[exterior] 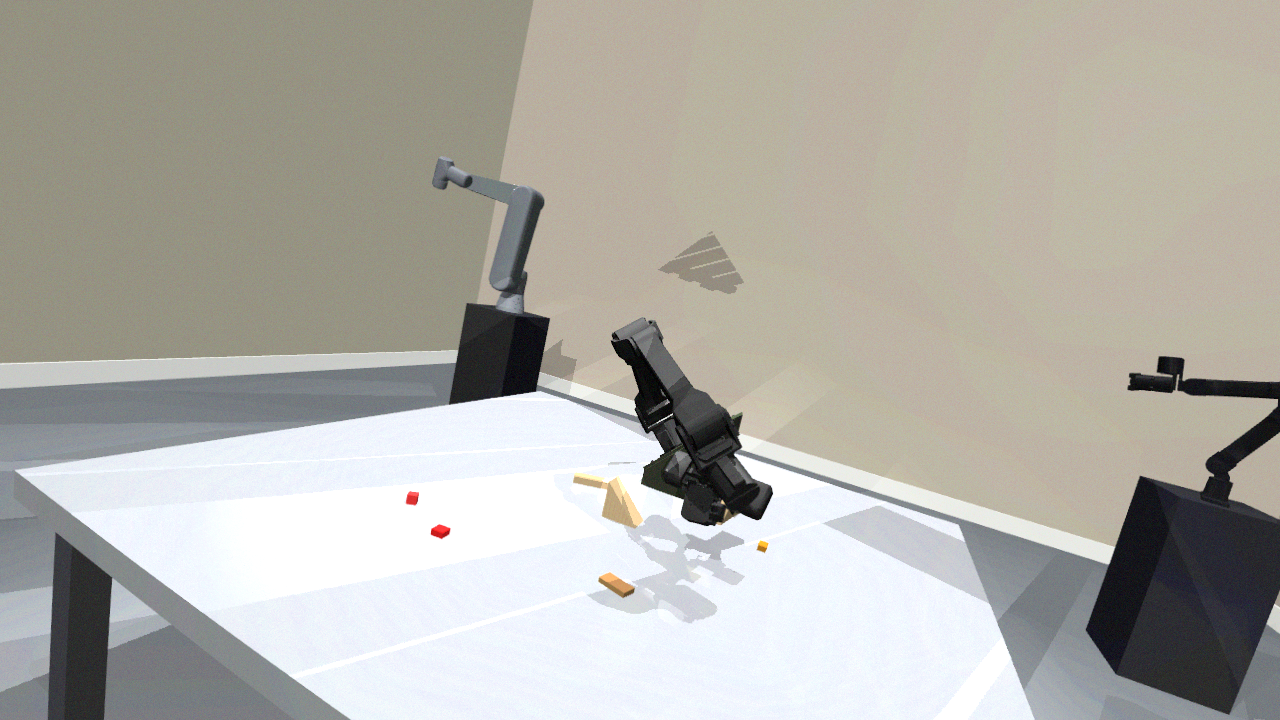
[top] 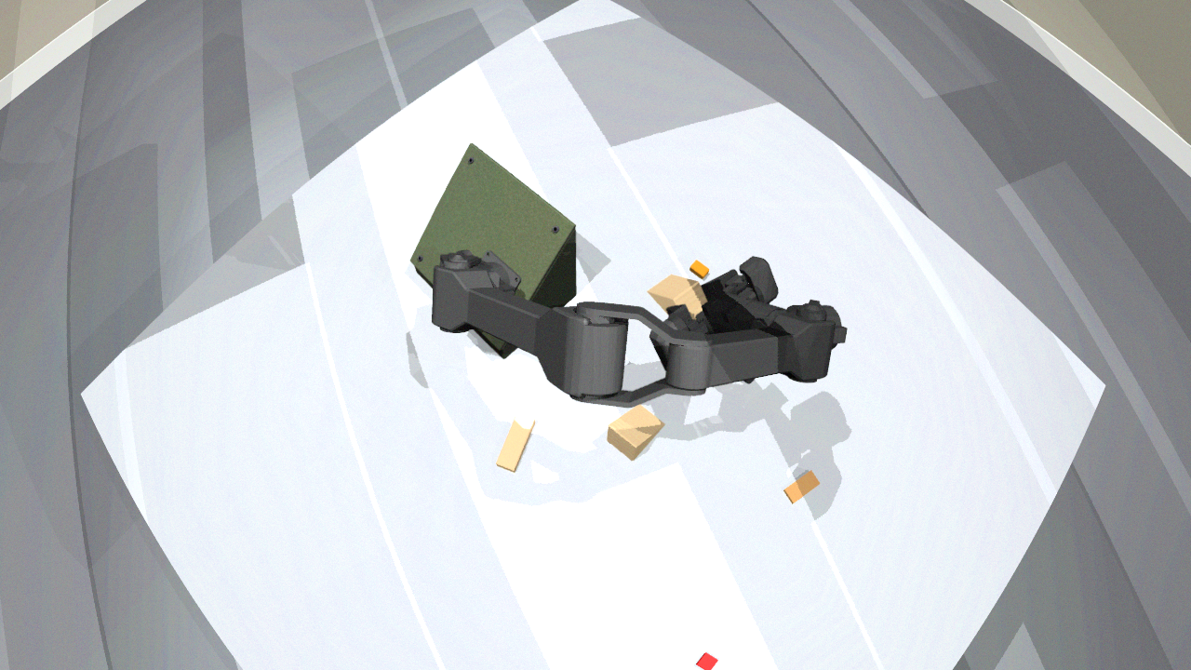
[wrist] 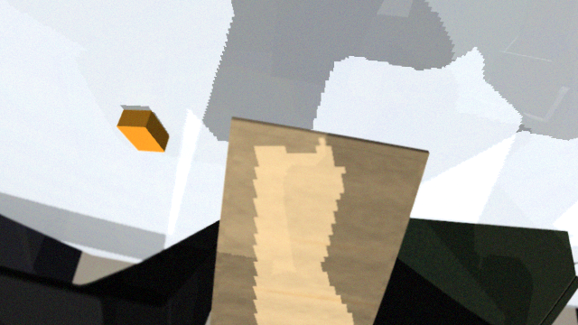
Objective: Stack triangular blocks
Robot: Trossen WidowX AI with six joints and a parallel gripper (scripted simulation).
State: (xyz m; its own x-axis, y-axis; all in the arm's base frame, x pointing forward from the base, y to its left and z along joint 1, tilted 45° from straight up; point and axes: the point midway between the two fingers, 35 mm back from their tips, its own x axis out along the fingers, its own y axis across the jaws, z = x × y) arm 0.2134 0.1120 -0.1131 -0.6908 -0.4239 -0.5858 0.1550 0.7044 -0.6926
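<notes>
My gripper [top: 698, 308] [exterior: 718, 514] is shut on one tan triangular block [top: 673, 290] [wrist: 298, 217], with a black finger against each side in the wrist view. The block appears slightly above the table; its lower part is mostly hidden by the gripper in the top and exterior views. The other triangular block [top: 635, 431] [exterior: 619, 504] stands apart on the table, with a sloped side and a narrow ridge on top. It is below the arm in the top view, left of the gripper in the exterior view, and out of the wrist view.
A large green angled box [top: 500, 199] [wrist: 519, 248] stands near the arm's base. A small orange block [top: 699, 269] [exterior: 762, 546] [wrist: 142, 137] lies near the gripper. A tan plank [top: 515, 447] lies beyond the free block. An orange plank [top: 801, 486] [exterior: 615, 584] and red blocks [exterior: 412, 497] [exterior: 440, 531] lie farther off.
</notes>
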